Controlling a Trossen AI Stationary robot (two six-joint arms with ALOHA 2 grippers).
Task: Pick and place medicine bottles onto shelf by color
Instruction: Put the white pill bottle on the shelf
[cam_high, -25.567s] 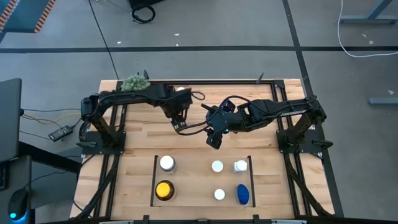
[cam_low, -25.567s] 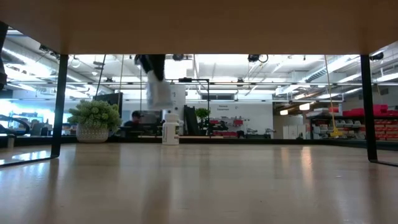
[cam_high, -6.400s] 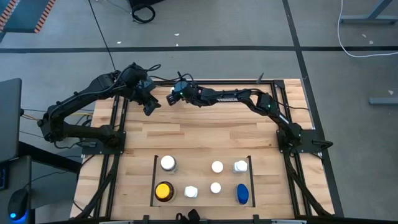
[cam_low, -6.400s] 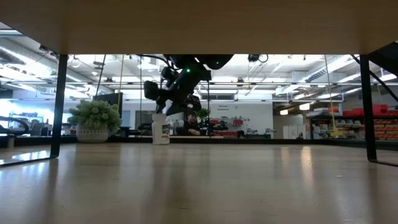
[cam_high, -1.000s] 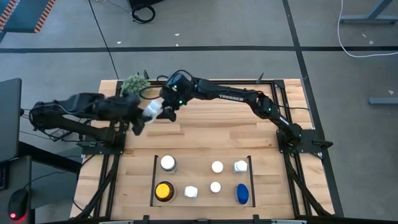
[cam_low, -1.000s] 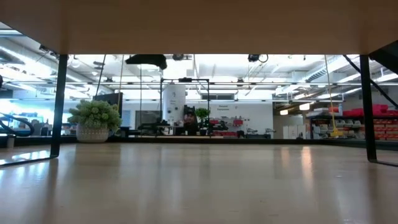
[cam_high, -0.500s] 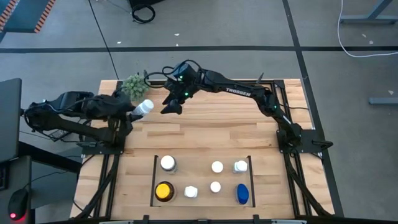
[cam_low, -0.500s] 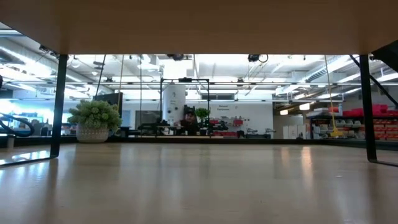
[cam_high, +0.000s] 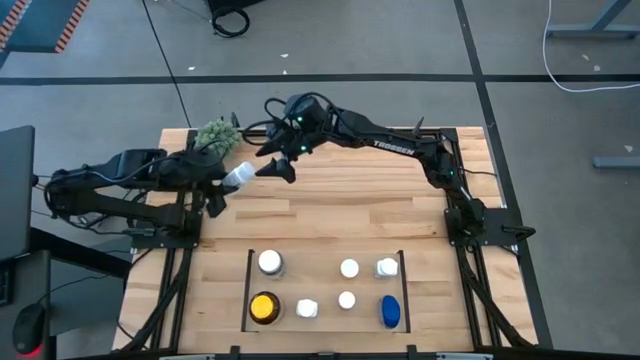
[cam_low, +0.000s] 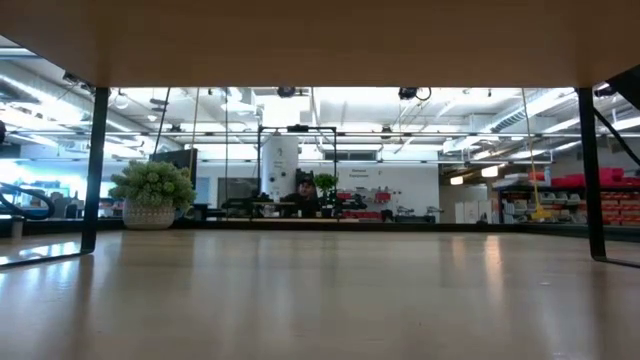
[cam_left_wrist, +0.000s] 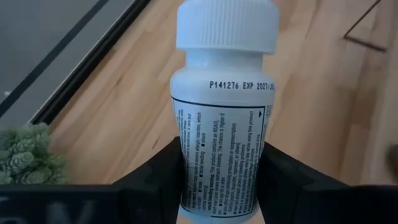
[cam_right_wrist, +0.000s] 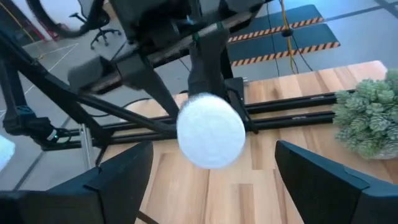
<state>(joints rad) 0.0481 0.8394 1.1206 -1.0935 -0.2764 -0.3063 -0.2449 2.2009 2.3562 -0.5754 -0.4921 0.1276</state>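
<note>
Count: two arms, eight medicine bottles total — six white ones (five on the shelf (cam_high: 247, 290) plus one held bottle (cam_high: 236, 177)), one amber yellow-capped bottle (cam_high: 264, 307), one blue bottle (cam_high: 389, 312) — and one green plant ball (cam_high: 214, 134).

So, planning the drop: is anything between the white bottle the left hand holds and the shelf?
Nothing visible. The left hand grips the white bottle above bare planks; the shelf lies across open table, with free space beside the bottles already there.
</note>
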